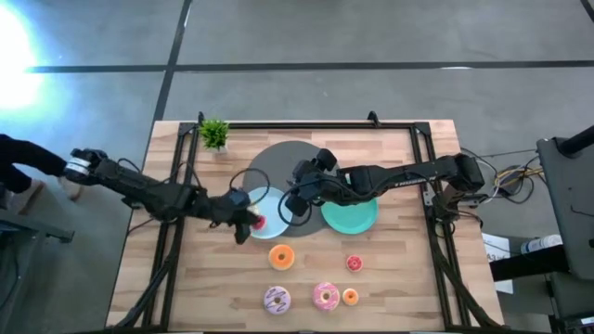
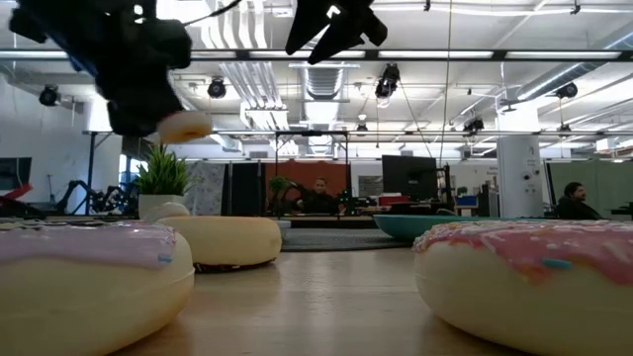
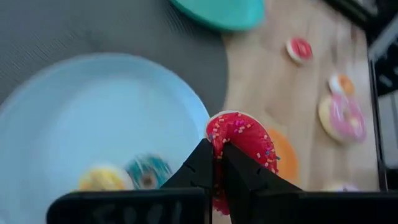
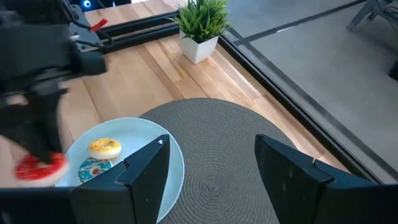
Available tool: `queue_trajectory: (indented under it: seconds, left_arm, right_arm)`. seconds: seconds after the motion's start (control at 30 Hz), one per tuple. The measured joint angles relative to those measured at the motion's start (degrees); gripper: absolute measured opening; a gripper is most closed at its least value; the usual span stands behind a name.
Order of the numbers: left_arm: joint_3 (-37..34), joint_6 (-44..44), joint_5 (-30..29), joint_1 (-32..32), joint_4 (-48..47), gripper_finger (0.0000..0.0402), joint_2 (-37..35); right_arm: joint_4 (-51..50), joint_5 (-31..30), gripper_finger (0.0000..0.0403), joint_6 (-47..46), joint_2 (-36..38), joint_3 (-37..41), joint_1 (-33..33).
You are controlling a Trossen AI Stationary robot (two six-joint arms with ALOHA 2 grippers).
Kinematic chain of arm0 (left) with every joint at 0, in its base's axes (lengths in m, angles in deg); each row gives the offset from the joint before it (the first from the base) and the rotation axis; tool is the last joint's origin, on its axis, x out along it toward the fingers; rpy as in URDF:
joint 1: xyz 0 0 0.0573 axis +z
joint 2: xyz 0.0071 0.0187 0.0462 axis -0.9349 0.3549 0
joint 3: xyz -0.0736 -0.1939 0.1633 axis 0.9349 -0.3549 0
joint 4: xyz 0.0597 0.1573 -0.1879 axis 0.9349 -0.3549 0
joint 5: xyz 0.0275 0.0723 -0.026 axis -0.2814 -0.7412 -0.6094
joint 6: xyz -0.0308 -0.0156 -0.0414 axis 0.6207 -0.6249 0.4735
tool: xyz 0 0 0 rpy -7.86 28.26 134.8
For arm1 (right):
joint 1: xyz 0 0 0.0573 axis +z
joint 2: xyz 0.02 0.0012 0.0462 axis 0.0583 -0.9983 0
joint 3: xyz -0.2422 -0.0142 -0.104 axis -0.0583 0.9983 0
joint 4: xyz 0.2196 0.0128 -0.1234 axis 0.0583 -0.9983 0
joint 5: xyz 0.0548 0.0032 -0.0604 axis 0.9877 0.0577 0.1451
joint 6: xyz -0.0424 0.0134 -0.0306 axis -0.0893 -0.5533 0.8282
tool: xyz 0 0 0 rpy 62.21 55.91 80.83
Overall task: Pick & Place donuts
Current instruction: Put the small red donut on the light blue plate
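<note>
Wooden table [image 1: 390, 288], red donut [image 3: 241, 138] seemingly edge-on in left gripper [image 3: 213, 163]

Both arms [image 1: 390, 176] dark, jointed, black cables looped alongside; white lettering on right forearm. Fingers [image 4: 143, 168] matte black, flat, angular.

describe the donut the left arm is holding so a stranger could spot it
Start at the grey mat in the table's middle, then the light blue plate on it. At that plate's edge the left end effector grips a small red donut: the only one lifted off the wood.
</note>
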Motion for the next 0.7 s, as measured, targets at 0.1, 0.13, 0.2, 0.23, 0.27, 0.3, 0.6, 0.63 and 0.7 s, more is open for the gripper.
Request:
queue_trajectory:
  seconds: [0.1,0.13,0.2,0.23,0.27,0.3,0.6,0.63,0.7]
  left_arm:
    - [0.00,-2.06,1.96,4.83,1.99,0.0000,0.05]
    - [0.00,-2.82,2.58,6.31,2.35,0.0000,0.17]
    - [0.00,-4.52,4.08,9.32,2.42,0.0000,0.49]
    - [0.00,-5.27,4.75,10.89,2.45,0.0000,0.78]
    - [0.00,-5.96,5.88,12.54,2.45,0.0000,1.20]
    - [0.00,-6.61,6.83,14.11,2.30,0.0000,1.69]
    - [1.47,-11.47,9.96,23.48,-1.01,0.0000,13.34]
    - [1.79,-11.64,10.19,23.63,-1.39,0.0000,14.99]
    - [2.46,-11.91,10.98,23.63,-1.63,0.0003,17.86]
  right_arm:
    - [-0.03,0.00,0.0228,0.00,0.13,0.00,0.00]
    - [-0.04,0.00,0.0228,0.00,0.25,0.00,0.00]
    - [-0.05,0.00,0.0228,-0.02,0.51,0.00,0.00]
    - [-0.05,-0.02,0.0228,-0.02,0.54,0.00,0.00]
    - [-0.07,-0.04,0.0228,-0.02,0.62,0.00,0.00]
    - [-0.16,-0.04,0.0228,-0.01,0.62,0.00,0.00]
    - [-0.60,-0.13,0.0228,0.00,0.62,0.00,-0.06]
    - [-0.75,-0.17,0.0228,0.00,0.62,0.00,-0.11]
    - [-1.37,-0.17,0.0228,0.00,0.62,0.00,-0.17]
